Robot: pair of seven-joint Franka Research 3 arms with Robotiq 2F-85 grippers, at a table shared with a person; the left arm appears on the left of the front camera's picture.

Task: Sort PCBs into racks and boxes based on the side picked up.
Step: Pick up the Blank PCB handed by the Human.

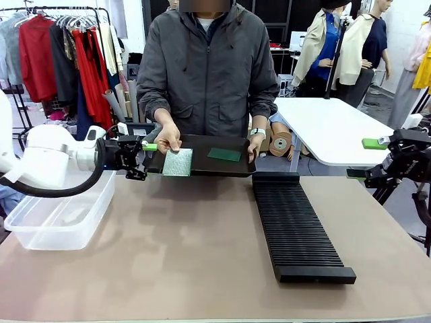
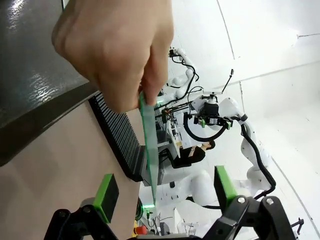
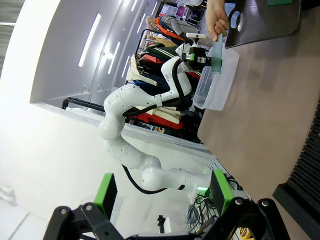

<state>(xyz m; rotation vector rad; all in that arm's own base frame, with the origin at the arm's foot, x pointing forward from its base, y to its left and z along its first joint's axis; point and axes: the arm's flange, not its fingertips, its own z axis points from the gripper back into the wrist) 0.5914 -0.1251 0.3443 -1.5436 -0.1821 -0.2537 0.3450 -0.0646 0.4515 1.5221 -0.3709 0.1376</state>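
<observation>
Left claw point(image 2: 162, 194) spread before PCB point(image 2: 148, 150) in person's hand point(image 2: 115, 50); right claw point(image 3: 161, 192) spread, empty.

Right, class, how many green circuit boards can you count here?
2. One pale PCB hangs from the person's hand at the black tray's left end; one darker PCB lies flat on that tray. More could be hidden.

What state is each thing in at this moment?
Held PCB: upright in the person's hand, pale face toward the robot.
Second PCB: flat on the black tray, dark face up.
Left gripper: open, facing the upright board, not gripping.
Right gripper: open, empty, in the air.
Rack: on the table, slots empty.
Clear tub: on the table, nothing seen inside.
</observation>
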